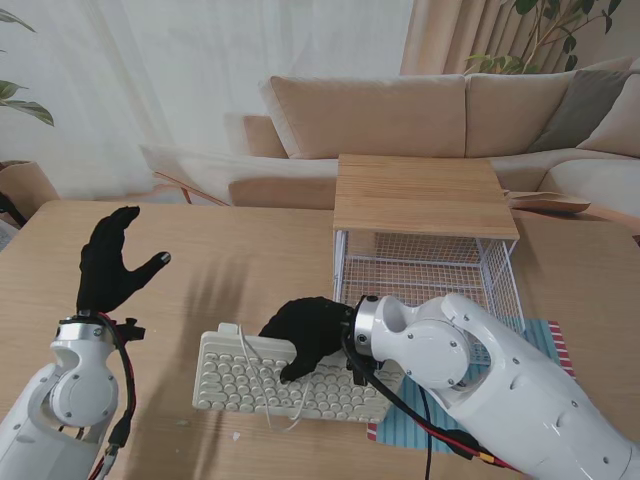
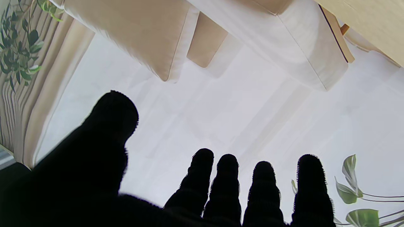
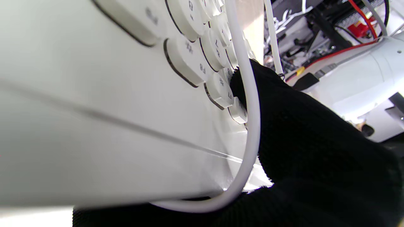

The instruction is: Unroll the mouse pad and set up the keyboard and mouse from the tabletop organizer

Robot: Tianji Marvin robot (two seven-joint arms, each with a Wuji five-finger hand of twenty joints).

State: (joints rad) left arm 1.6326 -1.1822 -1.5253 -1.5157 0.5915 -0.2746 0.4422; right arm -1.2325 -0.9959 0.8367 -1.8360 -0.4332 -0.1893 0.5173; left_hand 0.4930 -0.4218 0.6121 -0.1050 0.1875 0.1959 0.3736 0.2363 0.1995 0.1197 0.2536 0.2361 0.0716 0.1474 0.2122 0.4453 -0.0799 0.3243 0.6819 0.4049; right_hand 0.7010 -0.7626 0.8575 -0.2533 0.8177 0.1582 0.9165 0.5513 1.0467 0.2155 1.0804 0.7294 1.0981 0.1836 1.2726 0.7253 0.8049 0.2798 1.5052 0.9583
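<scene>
Listing the state of work, with the wire organizer (image 1: pixel 425 265) as landmark.

Keyboard (image 1: pixel 290 378): white, round keys, out of the organizer and held up above the bench (image 1: pixel 250 260) in front of it, toward the robot's left. Its near right end is on or just over the edge of the mouse pad; which one cannot be told. A white cable (image 1: pixel 262 368) trails loose across the keys.

Mouse pad (image 1: pixel 545 340): striped, teal with a red-and-white edge, lying flat beside and in front of the organizer on the robot's right, mostly hidden by the right arm. Judged unrolled.

Right hand (image 1: pixel 308 335): black-gloved, fingers (image 3: pixel 284 107) curled over the far edge of the keyboard, thumb pressed on the keys, gripping it; the right wrist view shows the cable caught under the thumb.

Left hand (image 1: pixel 112 265): raised well to the left of the organizer, fingers (image 2: pixel 263 189) spread, holding nothing.

Mouse: not made out in any view; the organizer's wire shelf looks bare where it shows.

Remaining, as judged: squaring the keyboard to the pad, freeing the cable, placing the mouse.
</scene>
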